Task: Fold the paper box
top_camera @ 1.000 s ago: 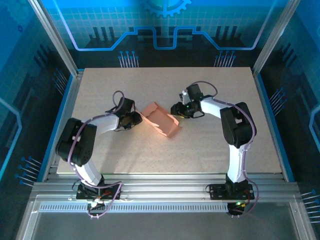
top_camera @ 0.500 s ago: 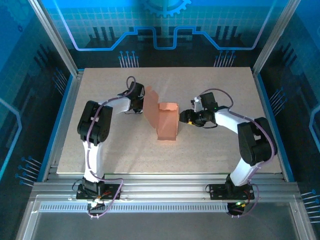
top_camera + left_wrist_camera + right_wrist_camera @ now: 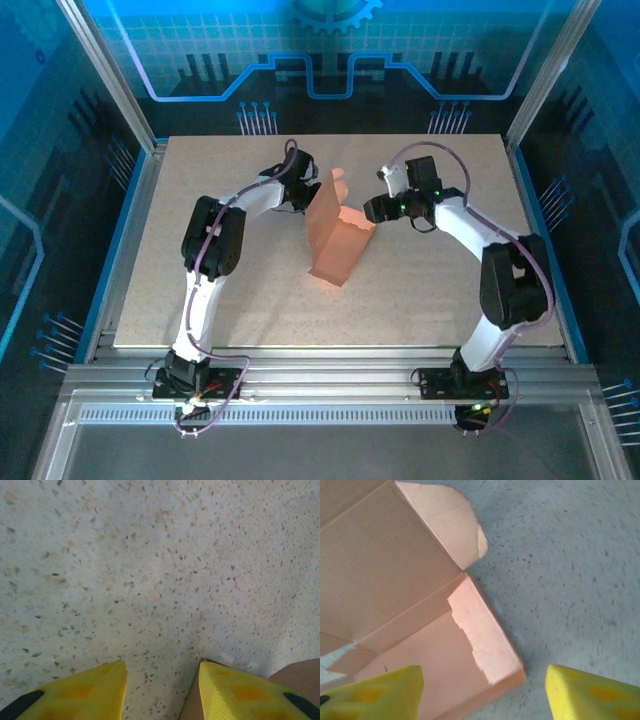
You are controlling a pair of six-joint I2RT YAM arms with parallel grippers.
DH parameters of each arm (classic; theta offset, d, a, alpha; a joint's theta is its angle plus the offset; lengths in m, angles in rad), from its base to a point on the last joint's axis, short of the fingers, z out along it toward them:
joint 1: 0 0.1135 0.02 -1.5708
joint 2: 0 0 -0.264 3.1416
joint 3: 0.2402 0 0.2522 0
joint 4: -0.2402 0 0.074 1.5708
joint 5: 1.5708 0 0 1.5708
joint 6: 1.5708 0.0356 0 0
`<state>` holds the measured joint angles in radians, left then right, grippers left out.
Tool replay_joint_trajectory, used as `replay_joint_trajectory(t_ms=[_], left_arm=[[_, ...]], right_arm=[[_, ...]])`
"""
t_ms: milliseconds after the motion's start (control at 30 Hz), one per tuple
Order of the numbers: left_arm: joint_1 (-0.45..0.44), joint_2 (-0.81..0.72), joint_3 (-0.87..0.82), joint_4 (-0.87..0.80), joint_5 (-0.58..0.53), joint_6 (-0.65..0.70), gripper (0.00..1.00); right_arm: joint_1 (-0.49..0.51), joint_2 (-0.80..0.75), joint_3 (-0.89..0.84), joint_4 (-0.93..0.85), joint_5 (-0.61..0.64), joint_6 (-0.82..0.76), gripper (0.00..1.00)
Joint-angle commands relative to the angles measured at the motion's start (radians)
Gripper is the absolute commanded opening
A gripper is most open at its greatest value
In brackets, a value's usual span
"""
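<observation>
Salmon-orange cardboard forms the paper box [image 3: 336, 240], which is found in the top view just above the middle of the frame, on the speckled tabletop [image 3: 200, 300]. It is partly folded; a tall panel is raised at its upper left, and the lower body slants down toward the centre of the frame. In the right wrist view the paper box [image 3: 405, 580] takes up the left half of the frame; a broad panel is laid open at the upper left, a rounded flap [image 3: 445, 515] juts out at the top, and a narrow, paler side wall runs down to a corner at the lower centre. In the left wrist view a piece of the paper box [image 3: 300, 672] is seen in the lower right corner.

The left gripper [image 3: 312, 192] is placed just beside the raised panel's upper left side. In its own view the left gripper [image 3: 161, 672] is released; its yellow fingers [image 3: 85, 692] are parted with bare tabletop between them, and cardboard shows on either side of the one at lower right.

The right gripper [image 3: 368, 210] is set just right of the box's upper part. In its view the right gripper [image 3: 484, 680] is spread wide and nothing is clasped; the box's corner lies in the gap, apart from the finger at lower right.
</observation>
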<state>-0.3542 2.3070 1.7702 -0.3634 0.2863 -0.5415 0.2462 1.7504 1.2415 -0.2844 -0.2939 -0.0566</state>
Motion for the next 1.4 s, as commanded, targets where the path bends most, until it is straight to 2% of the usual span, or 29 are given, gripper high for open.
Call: replay_joint_trajectory(t_ms=[0,233,467,733,900,1100,1200,1233,1367], left_arm=[[0.017,-0.055,-0.039,-0.034,0.034,0.021,0.45],[0.061,-0.147,-0.169,-0.003,0.046,0.019,0.45],[0.089,-0.187,-0.245,-0.001,0.067,0.001,0.45],[0.156,-0.324,-0.379,0.024,0.090,0.029,0.49],[0.172,-0.339,-0.401,0.011,0.089,0.033,0.50],[0.172,-0.332,-0.414,0.025,0.106,0.026,0.51],[0.173,-0.337,-0.420,0.025,0.105,0.030,0.51],[0.173,-0.339,-0.421,0.025,0.107,0.031,0.51],[0.177,-0.340,-0.431,0.029,0.106,0.033,0.51]], right_arm=[[-0.013,0.105,0.084,-0.114,-0.090,-0.247,0.64],[-0.018,0.288,0.282,-0.283,-0.199,-0.473,0.61],[-0.018,0.371,0.367,-0.356,-0.179,-0.597,0.54],[-0.018,0.451,0.479,-0.444,-0.127,-0.662,0.44],[-0.018,0.472,0.499,-0.472,-0.094,-0.686,0.23],[0.002,0.467,0.478,-0.441,-0.026,-0.684,0.11],[0.019,0.459,0.454,-0.411,0.035,-0.686,0.11],[0.024,0.452,0.440,-0.390,0.054,-0.684,0.15],[0.035,0.445,0.429,-0.361,0.066,-0.680,0.21]])
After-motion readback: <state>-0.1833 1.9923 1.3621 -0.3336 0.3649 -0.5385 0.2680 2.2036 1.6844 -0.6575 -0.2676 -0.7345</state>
